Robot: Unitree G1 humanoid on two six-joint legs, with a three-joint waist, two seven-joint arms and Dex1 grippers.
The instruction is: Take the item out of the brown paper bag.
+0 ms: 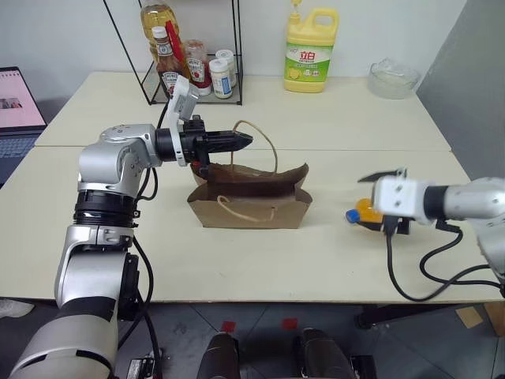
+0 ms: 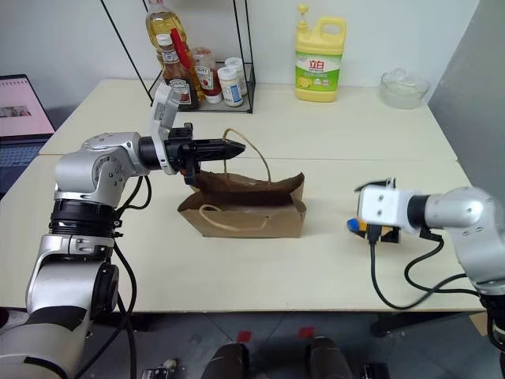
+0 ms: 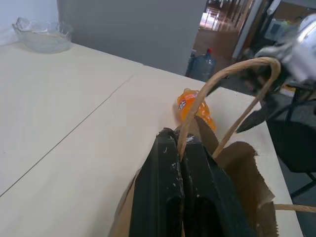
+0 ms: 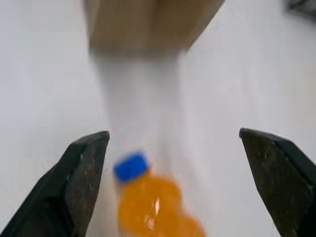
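The brown paper bag [image 1: 251, 204] stands on the table's middle, mouth up. My left gripper [image 1: 241, 142] reaches in level from the left and is shut on one tan cord handle [image 1: 264, 138], holding it up above the bag; the other handle hangs down the bag's front. The item [image 1: 360, 212], a small orange bottle with a blue cap, lies on the table to the right of the bag, outside it. My right gripper [image 4: 173, 136] is open well above the bottle [image 4: 150, 197], its fingers wide apart and clear of it.
A yellow detergent jug [image 1: 311, 51] and a glass bowl [image 1: 393, 77] stand at the back right. A wire rack [image 1: 189, 67] with sauce bottles is at the back left. A laptop [image 1: 16, 106] sits at the far left edge.
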